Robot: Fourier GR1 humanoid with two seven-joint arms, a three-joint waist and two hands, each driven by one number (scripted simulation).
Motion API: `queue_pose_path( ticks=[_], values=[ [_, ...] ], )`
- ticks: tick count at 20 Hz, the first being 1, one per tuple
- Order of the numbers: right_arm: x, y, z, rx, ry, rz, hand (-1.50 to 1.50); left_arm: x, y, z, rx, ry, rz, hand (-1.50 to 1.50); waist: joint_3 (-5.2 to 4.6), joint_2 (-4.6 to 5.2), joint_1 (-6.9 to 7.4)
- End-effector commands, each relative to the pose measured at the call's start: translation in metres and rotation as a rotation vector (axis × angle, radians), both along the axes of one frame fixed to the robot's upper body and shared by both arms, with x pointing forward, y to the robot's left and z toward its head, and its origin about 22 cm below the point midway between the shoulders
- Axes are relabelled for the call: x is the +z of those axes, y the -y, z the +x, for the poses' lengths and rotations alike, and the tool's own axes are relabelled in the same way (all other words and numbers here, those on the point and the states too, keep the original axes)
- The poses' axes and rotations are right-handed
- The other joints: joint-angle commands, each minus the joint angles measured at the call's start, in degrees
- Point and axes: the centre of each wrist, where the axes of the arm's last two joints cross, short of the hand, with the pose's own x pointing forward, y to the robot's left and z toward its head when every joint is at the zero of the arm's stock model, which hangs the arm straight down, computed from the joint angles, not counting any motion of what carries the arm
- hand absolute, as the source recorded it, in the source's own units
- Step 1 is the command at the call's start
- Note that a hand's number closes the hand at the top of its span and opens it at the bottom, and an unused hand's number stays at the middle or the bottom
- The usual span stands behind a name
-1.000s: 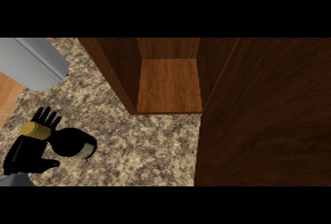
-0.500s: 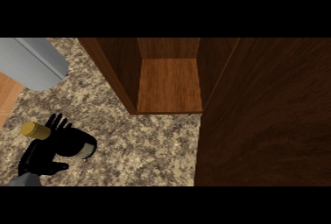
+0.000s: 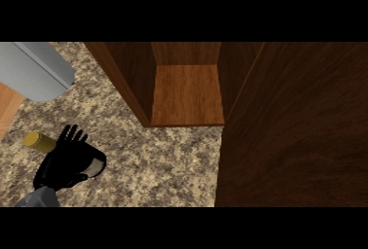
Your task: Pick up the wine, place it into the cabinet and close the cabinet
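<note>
In the lower left of the frame the left hand (image 3: 66, 163) lies over the wine bottle (image 3: 86, 163), which rests on the bench (image 3: 173, 160). The bottle's long axis seems to run from its gold cap (image 3: 36, 141) at upper left down toward lower right. The fingers (image 3: 70, 135) look straight and spread apart, not clamped. The open cabinet (image 3: 188, 95) sits well apart, toward the upper right.

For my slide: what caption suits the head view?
Left hand at the wine bottle beside the open cabinet.
</note>
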Motion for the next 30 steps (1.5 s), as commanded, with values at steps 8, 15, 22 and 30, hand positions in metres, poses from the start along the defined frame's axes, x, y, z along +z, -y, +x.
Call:
queue_pose_path(
  ticks=[8,15,22,30],
  values=[
    [0.014,0.005,-0.015,0.028,0.025,0.040,-1.50,-0.007,0.023,0.010,-0.176,0.090,-0.204,1.50,0.05,-0.10,0.10],
    [0.012,0.009,-0.020,0.021,0.024,0.004,-1.50,-0.003,0.024,0.007,-0.145,0.166,-0.020,1.50,0.13,-0.30,0.43],
    [0.021,0.008,-0.025,-0.003,0.025,0.013,-1.50,-0.020,0.079,-0.003,-0.012,0.268,0.230,1.50,0.17,-0.43,0.94],
    [0.007,0.013,-0.031,0.021,0.017,0.012,-1.50,0.017,0.104,0.031,-0.002,0.278,0.488,1.50,0.33,-0.73,0.79]
  ],
)
